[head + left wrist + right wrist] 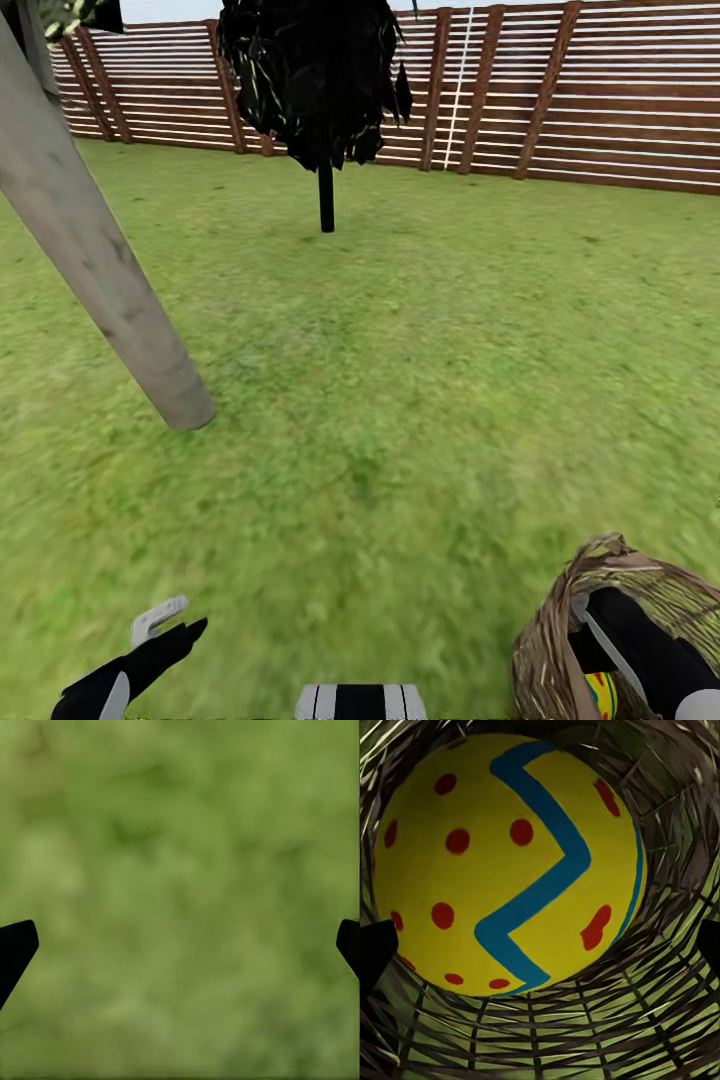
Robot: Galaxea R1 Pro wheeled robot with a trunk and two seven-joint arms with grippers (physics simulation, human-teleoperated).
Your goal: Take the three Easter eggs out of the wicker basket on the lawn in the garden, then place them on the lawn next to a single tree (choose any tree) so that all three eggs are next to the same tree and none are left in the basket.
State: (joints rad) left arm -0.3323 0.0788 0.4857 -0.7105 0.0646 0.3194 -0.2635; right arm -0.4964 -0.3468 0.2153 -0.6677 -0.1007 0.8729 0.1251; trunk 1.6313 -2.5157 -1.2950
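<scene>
The wicker basket (560, 650) stands on the lawn (400, 400) at the lower right of the head view. My right arm reaches down into it, beside a sliver of a yellow egg (601, 694). In the right wrist view one Easter egg (502, 862), yellow with red spots and a blue zigzag, lies on the woven bottom, close below my right gripper (540, 949). Its fingertips stand wide apart on either side of the egg, not touching it. My left gripper (172, 624) hangs open over bare grass (180, 870). Whether other eggs lie in the basket is hidden.
A tree with a pale grey-tan trunk (100, 270) slants across the left and meets the grass near the middle left. An all-black tree (325, 190) stands farther back. A brown slat fence (600, 100) closes off the rear. Open grass lies between the trunk and the basket.
</scene>
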